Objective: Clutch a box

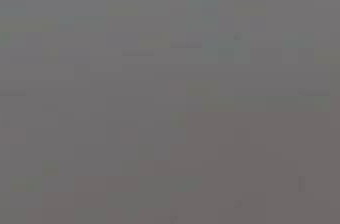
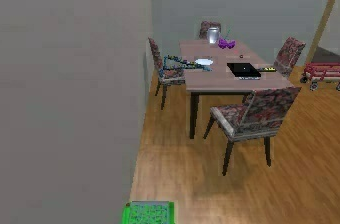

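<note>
A flat green box-like thing (image 2: 148, 213) lies on the wooden floor at the arm side view's bottom edge, at the foot of a grey wall. Farther out stands a brown dining table (image 2: 208, 82). On it lie a dark flat thing (image 2: 245, 70), a white plate (image 2: 205, 62), a small purple thing (image 2: 226, 43) and a grey upright thing (image 2: 212, 35).
A plain grey wall (image 1: 168, 110) stands close ahead in the forward view. Another grey wall (image 2: 58, 100) takes up the arm side view's left. Several patterned chairs ring the table, the nearest (image 2: 253, 112) on its near side. A red wagon (image 2: 330, 73) stands at the far right. Bare wooden floor (image 2: 278, 185) lies before the table.
</note>
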{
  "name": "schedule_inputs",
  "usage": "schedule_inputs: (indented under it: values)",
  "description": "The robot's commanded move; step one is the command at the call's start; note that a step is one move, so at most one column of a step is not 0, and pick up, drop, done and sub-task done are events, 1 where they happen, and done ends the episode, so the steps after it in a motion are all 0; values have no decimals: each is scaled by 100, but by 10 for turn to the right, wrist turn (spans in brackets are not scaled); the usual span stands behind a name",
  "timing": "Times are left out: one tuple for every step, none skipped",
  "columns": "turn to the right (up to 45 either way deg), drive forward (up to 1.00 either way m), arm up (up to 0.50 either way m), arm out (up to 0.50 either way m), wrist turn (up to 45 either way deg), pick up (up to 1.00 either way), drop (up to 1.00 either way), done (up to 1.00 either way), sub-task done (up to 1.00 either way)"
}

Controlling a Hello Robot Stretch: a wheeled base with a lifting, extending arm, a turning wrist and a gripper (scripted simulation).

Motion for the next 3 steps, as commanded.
schedule_inputs:
  values:
    - [0,0,30,0,0,0,0,0,0]
    - [0,0,0,12,0,0,0,0,0]
    - [0,0,0,0,450,0,0,0,0]
